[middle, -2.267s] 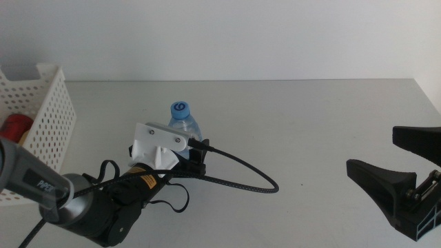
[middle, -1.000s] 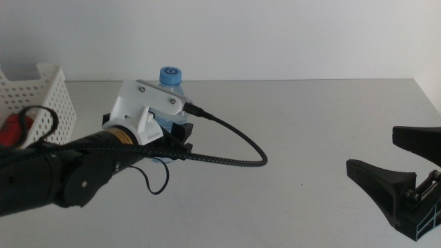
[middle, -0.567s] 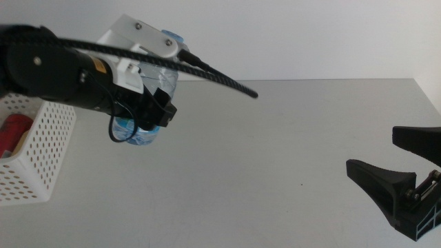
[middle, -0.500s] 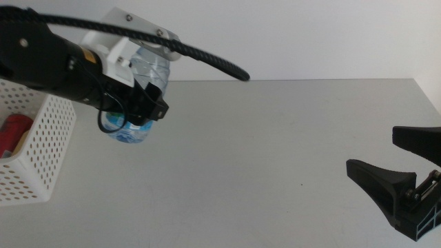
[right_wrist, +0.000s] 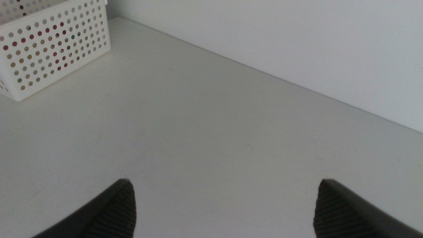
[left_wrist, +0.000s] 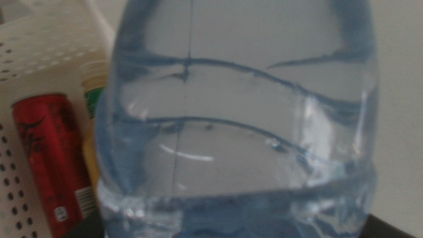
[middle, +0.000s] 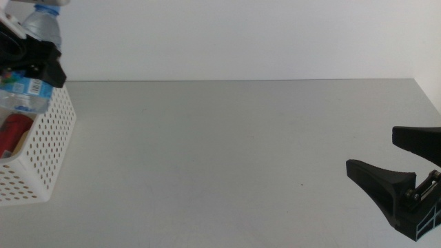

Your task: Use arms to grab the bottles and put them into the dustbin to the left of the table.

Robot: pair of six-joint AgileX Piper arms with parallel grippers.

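Observation:
My left gripper (middle: 36,60) is at the far left, raised over the dustbin (middle: 49,145), and is shut on the clear blue-capped water bottle (middle: 38,27). In the left wrist view the water bottle (left_wrist: 238,132) fills nearly the whole picture. Below it, inside the dustbin (left_wrist: 53,33), lie a red can (left_wrist: 46,158) and a bottle of yellow liquid (left_wrist: 92,132). The red can (middle: 14,134) also shows through the dustbin's open top in the middle view. My right gripper (middle: 375,150) waits open at the table's right side, holding nothing.
The white perforated dustbin (right_wrist: 56,39) stands at the left end of the grey table (middle: 234,151). A white wall runs behind the table's far edge. In the right wrist view the right gripper (right_wrist: 225,211) has only bare tabletop between its jaws.
The left arm lifted the water bottle off the table's middle and carried it up and to the left, to above the dustbin. The right gripper has not moved.

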